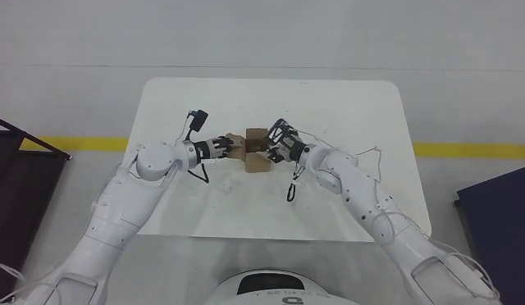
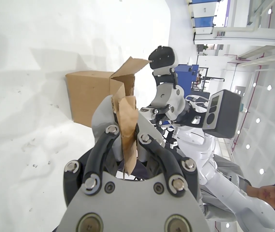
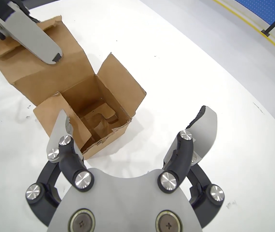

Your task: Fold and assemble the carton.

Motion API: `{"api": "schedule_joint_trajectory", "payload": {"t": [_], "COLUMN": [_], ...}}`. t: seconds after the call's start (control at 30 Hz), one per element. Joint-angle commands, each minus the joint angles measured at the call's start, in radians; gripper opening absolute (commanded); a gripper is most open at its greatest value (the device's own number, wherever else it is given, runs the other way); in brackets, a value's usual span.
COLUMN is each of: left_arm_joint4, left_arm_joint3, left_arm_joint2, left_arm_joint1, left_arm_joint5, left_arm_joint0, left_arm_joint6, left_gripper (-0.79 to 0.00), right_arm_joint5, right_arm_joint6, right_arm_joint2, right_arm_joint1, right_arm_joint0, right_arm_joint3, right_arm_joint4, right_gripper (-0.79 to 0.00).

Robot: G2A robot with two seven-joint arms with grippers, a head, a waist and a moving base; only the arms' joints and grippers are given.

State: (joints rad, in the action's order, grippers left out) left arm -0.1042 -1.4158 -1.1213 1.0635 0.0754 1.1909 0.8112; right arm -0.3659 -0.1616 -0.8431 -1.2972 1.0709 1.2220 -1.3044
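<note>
A small brown carton [image 1: 257, 151] stands open-topped in the middle of the white table [image 1: 328, 108]. In the right wrist view its inside [image 3: 96, 112] is bare, with folded bottom tabs showing. My left gripper [image 2: 125, 112] [image 1: 236, 147] is shut on the carton's tall lid flap [image 3: 43, 73], which stands up and leans away from the opening. My right gripper [image 3: 133, 114] [image 1: 277, 147] is open just above the opposite side. One of its fingers [image 3: 60, 124] rests against a small side flap [image 3: 53, 114]; the other finger [image 3: 205, 121] hangs free over the table. A second side flap [image 3: 120, 90] stands upright.
The table's rounded far edge [image 3: 200, 49] runs behind the carton, with bare surface all around it. On the floor lie a yellow line [image 1: 467, 150], a dark frame [image 1: 25, 174] at the left and a dark blue panel [image 1: 496, 215] at the right.
</note>
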Motion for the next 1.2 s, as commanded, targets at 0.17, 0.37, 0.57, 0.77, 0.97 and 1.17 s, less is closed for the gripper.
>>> {"api": "schedule_joint_trajectory", "payload": {"t": [0.17,0.37,0.57,0.77,0.97,1.17], "left_arm_joint4": [-0.005,-0.011,-0.011,-0.01,-0.011,-0.012], "left_arm_joint3": [0.01,0.016,0.017,0.021,0.025,0.023], "left_arm_joint2": [0.0,0.001,0.002,0.007,0.006,-0.001], "left_arm_joint1": [0.002,0.004,0.006,0.008,0.009,0.009], "left_arm_joint5": [-0.004,-0.005,-0.003,-0.006,-0.005,-0.006], "left_arm_joint0": [-0.006,-0.011,-0.012,-0.017,-0.019,-0.013], "left_arm_joint6": [0.002,-0.002,-0.01,-0.009,-0.011,-0.014], "left_gripper": [-0.785,-0.785,-0.785,-0.785,-0.785,-0.785], "right_arm_joint5": [0.018,0.011,0.037,0.033,-0.052,-0.083], "right_arm_joint6": [-0.013,0.049,0.104,0.034,-0.022,-0.004], "right_arm_joint2": [0.023,-0.01,-0.13,-0.146,-0.052,0.009], "right_arm_joint1": [-0.015,-0.012,0.014,0.005,-0.042,-0.077], "right_arm_joint0": [-0.023,-0.018,0.018,-0.045,-0.166,-0.225], "right_arm_joint3": [-0.033,-0.014,0.05,-0.007,-0.181,-0.287], "right_arm_joint4": [-0.011,0.008,0.044,0.105,0.211,0.239], "right_gripper": [0.0,0.0,0.0,0.0,0.0,0.0]}}
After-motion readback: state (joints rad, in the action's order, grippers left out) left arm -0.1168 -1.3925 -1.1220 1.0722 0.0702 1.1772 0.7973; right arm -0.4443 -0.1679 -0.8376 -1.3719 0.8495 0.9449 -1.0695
